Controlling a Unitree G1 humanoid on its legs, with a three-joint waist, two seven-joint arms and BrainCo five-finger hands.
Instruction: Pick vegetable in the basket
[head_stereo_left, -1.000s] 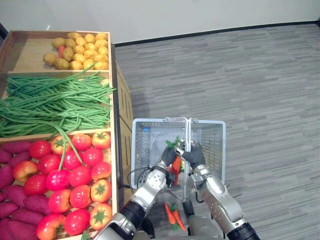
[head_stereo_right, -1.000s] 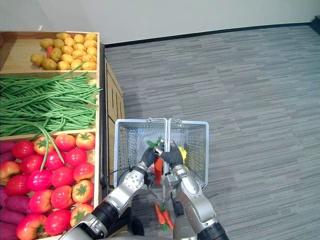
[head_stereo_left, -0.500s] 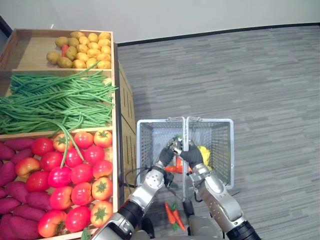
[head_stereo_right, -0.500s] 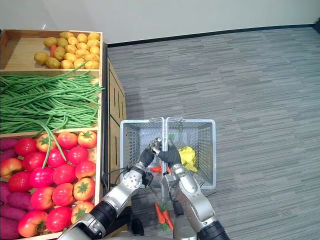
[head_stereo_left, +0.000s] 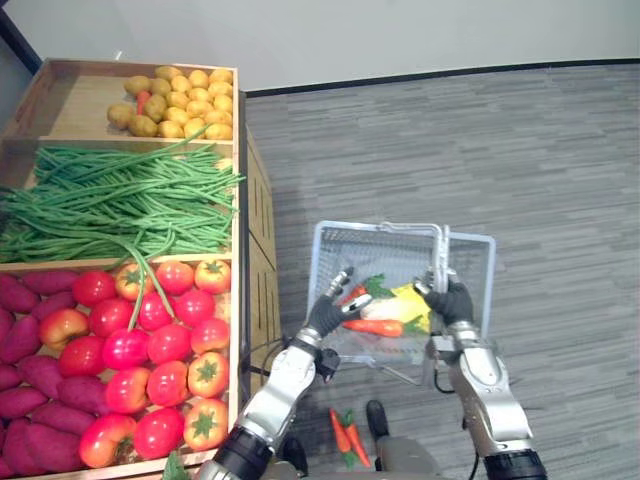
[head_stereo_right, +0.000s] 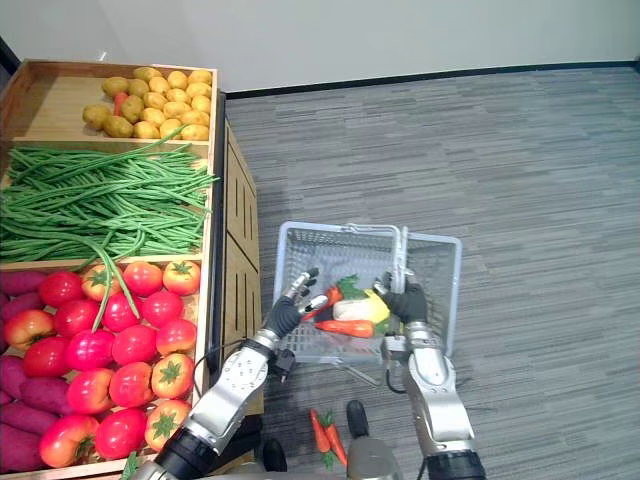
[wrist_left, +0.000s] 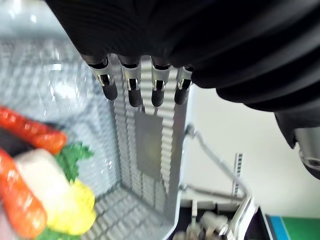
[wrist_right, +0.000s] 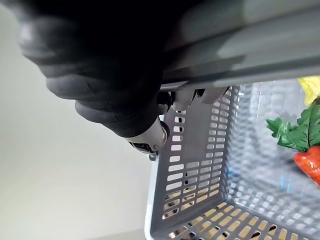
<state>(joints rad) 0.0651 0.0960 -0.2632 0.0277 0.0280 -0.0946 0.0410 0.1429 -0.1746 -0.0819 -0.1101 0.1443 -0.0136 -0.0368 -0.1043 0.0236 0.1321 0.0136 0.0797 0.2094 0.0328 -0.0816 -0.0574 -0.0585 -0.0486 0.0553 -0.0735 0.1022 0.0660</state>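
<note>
- The grey basket (head_stereo_left: 385, 248) is held above the carpet just beside the wooden stand (head_stereo_left: 243, 230), its handle (head_stereo_left: 440, 255) raised at the side nearer the right arm.
- The right hand (head_stereo_left: 452, 300) has its fingers curled tight round the handle; the right wrist view shows the dark cover wrapped about the grey bar, with the basket's slotted wall beneath.
- The left hand (head_stereo_left: 328, 312) sits at the basket's edge nearest the stand, its fingers (wrist_left: 131, 92) straight and slightly spread, holding nothing.
- Inside the basket lie an orange carrot (head_stereo_left: 375, 326) with green leaves, a second carrot (head_stereo_left: 352, 293) just by the left fingertips, and a yellow-and-white vegetable (head_stereo_left: 405, 302) touching them.
- Two more carrots (head_stereo_left: 345, 432) lie on the floor below the basket.
- The stand holds potatoes (head_stereo_left: 185, 95) in the far compartment, green beans (head_stereo_left: 120, 200) in the middle one, and tomatoes (head_stereo_left: 165, 345) with purple sweet potatoes (head_stereo_left: 20, 370) in the nearest.
</note>
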